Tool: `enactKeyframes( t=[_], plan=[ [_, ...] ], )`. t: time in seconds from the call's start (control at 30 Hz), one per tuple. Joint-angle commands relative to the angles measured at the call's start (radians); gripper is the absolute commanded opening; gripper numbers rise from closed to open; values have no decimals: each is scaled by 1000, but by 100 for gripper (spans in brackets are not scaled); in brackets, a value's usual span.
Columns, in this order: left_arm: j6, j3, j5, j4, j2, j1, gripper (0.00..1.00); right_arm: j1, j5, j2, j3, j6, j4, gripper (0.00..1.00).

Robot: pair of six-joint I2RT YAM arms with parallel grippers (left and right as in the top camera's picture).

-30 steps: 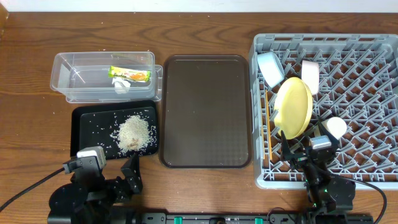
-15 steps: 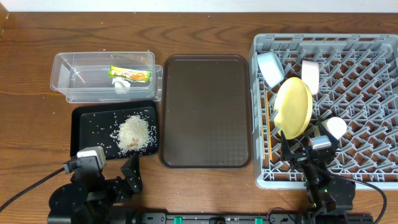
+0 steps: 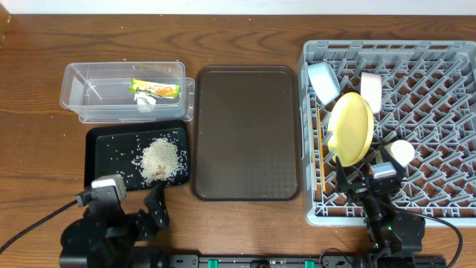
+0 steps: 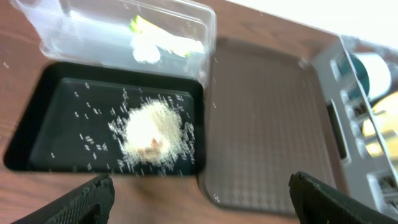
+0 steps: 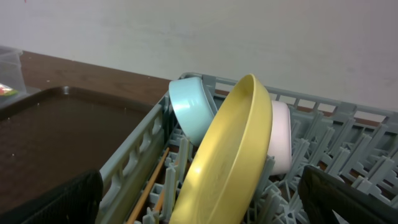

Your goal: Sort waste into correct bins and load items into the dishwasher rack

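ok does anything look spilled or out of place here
Nothing really stands out. The rice is partly scattered, but inside the black tray; the wrapper and tissue lie in the clear tub, and the yellow plate stands on edge in the rack.

brown tray (image 3: 245,134): flat and low, a hand can pass over it
rack (image 3: 307,149): its tall left wall blocks the way in from the brown tray
plate (image 3: 351,128): stands on its edge, the tallest thing in the rack
blue bowl (image 3: 323,80), white bowl (image 3: 371,91), cup (image 3: 401,152): crowd near the plate
rack's right side: short pegs, open room above
tub (image 3: 73,93): high walls, open top
black tray (image 3: 104,160): low rim, rice (image 3: 159,158) heaped inside
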Motion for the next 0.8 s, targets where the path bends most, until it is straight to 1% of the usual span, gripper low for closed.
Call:
enactKeyframes(
  t=[0.0, 0.13, 0.4, 0.53, 0.6, 0.67, 0.77],
  plan=[
    [18, -89, -57, 66, -32, 32, 92, 6, -11, -6, -1, -10, -3, 99],
    [18, -254, -80, 231, -108, 40, 93, 6, -11, -6, -1, -10, -3, 99],
    [18, -609, -97, 673, -241, 44, 93, 6, -11, -6, -1, -10, -3, 99],
    [21, -728, -102, 869, -274, 44, 93, 6, -11, -6, -1, -10, -3, 99],
    [45, -784, -101, 967, -290, 44, 93, 6, -11, -6, -1, -10, -3, 99],
    [61, -823, -101, 1031, -300, 44, 93, 6, -11, -6, -1, -10, -3, 99],
    [63, -857, -100, 1044, -300, 44, 93, 6, -11, -6, -1, -10, -3, 99]
  ],
)
